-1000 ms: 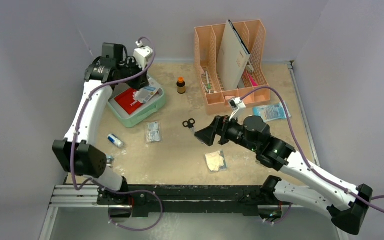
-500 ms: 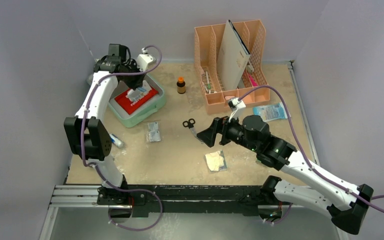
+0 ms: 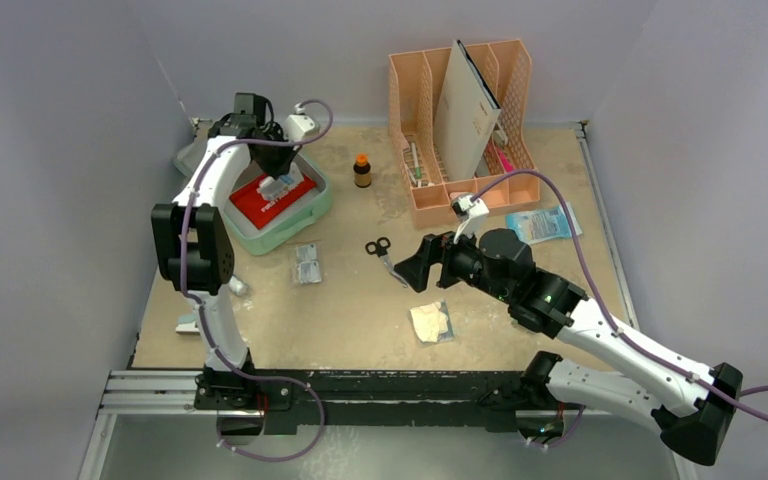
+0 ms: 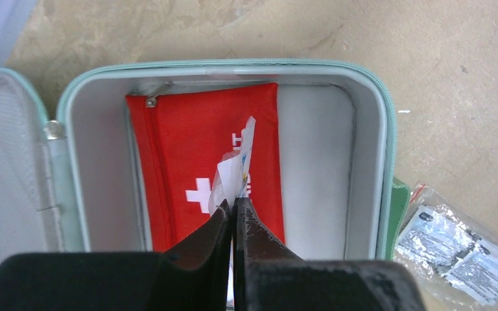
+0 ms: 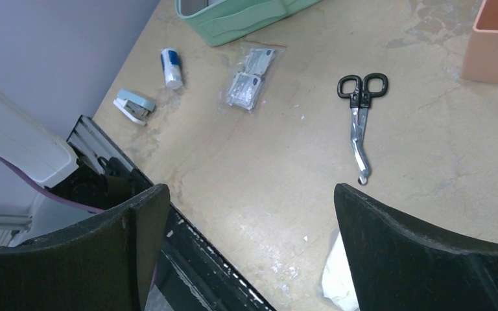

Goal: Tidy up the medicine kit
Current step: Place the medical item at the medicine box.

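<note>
My left gripper (image 4: 233, 207) hangs over the open kit (image 4: 389, 162), which sits at the far left of the table, with its jaws pressed together on a thin white packet (image 4: 237, 172). The packet stands on edge above the red pouch (image 4: 168, 149). I judge it is held that way so it can drop flat onto the pouch or into the bare strip of tray to the pouch's right. The pouch lies against the hinge side, so that strip is the only free floor inside. The tray walls close it in on three sides, so I would go straight down rather than sweep sideways. The lid (image 4: 6, 162) lies open to the left, close to the side wall, which leaves little room on that side. My right gripper (image 5: 246, 194) is spread wide, holds nothing and hovers above bare tabletop mid-table. It is waiting, not reaching for any of the loose items. The scissors (image 5: 360, 123) lie just beyond it with clear table all round. The sachets (image 5: 249, 78) are near the kit's front wall, and the tube (image 5: 170, 67) and the small clip-like thing (image 5: 135, 103) are close to the left table edge.
</note>
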